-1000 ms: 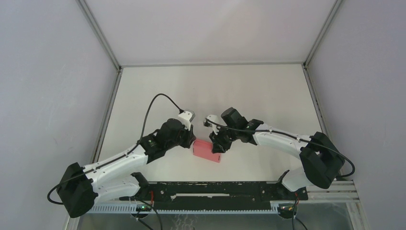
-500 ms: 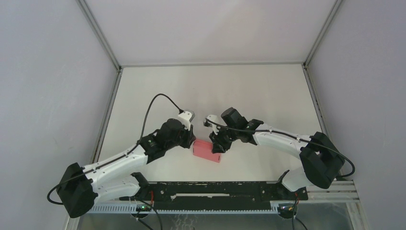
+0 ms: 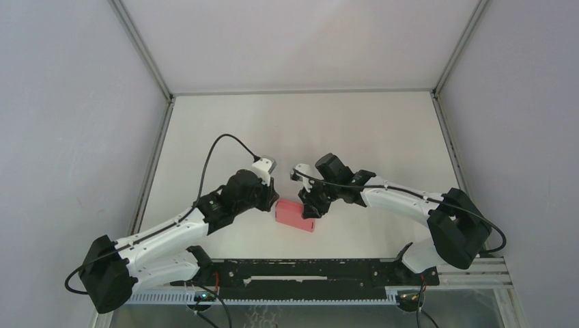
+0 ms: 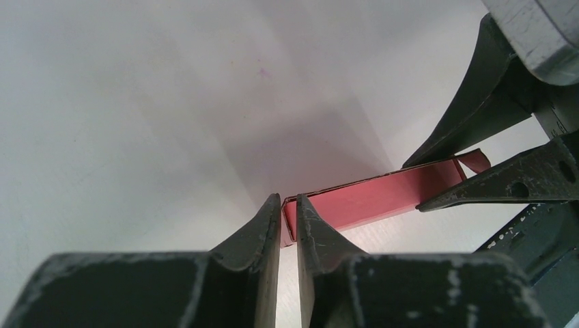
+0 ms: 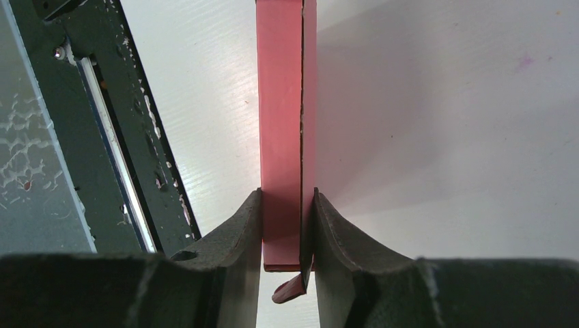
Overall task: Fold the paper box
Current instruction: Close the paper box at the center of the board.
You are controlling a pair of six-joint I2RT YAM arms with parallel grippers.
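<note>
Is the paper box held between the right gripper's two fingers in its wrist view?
Yes, the right gripper has both fingers pressed against the sides of the paper box.

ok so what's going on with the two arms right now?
Both arms are at the paper box, which is folded into a narrow pink shape over the near middle of the table. The right gripper is clamped across one end of it. The left gripper has its jaws nearly together at the opposite end, with nothing pinched between them. A small tab sticks out loose at the right gripper's end, so the folding does not look finished.
</note>
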